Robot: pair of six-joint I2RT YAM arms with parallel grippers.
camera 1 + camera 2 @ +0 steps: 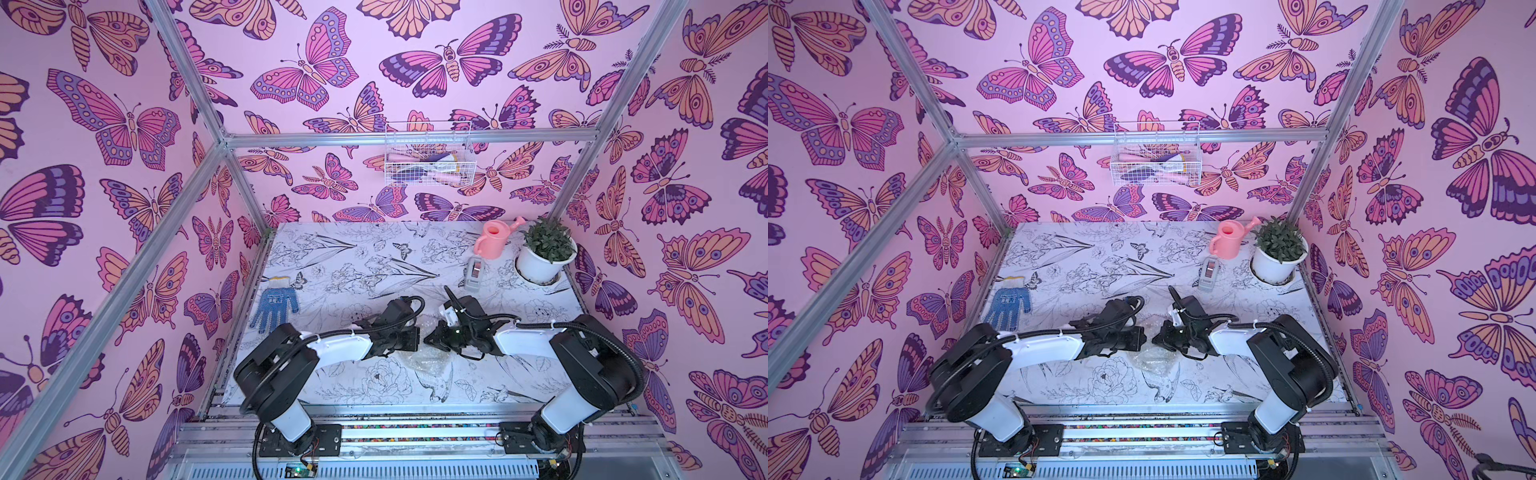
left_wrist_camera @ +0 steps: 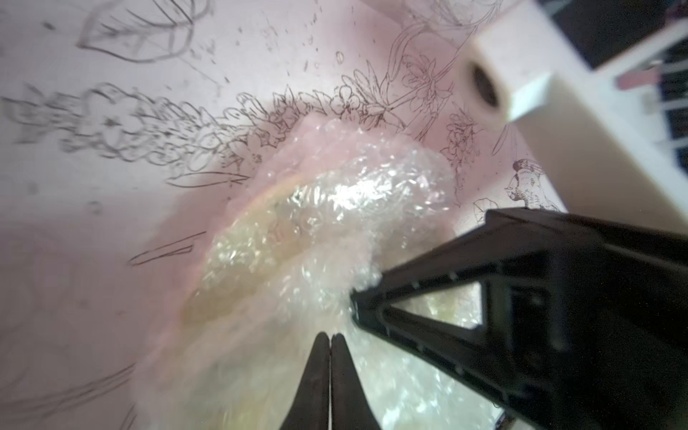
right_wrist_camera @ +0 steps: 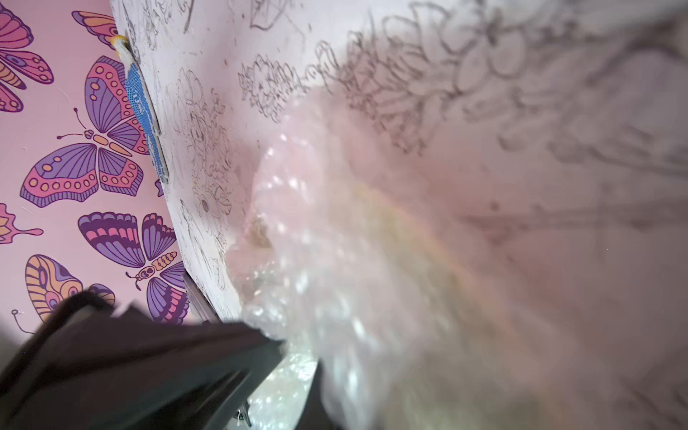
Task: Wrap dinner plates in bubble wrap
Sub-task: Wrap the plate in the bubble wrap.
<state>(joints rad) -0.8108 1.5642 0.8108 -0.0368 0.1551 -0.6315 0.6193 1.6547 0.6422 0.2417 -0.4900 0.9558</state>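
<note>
Now: left gripper [image 2: 330, 337] jaws pressed together, empty; right gripper [image 2: 356, 303] jaws closed, tip touching bubble wrap [image 2: 335, 208]. Risk: the unheld, springy wrap could unfold and expose the plate [image 2: 231, 283].

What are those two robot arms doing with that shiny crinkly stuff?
They are wrapping a little yellow plate in bubble wrap. The plate lies on the table with the wrap bunched over it. The left gripper and right gripper are both shut, meeting right at the wrap; whether they pinch it is unclear.
</note>
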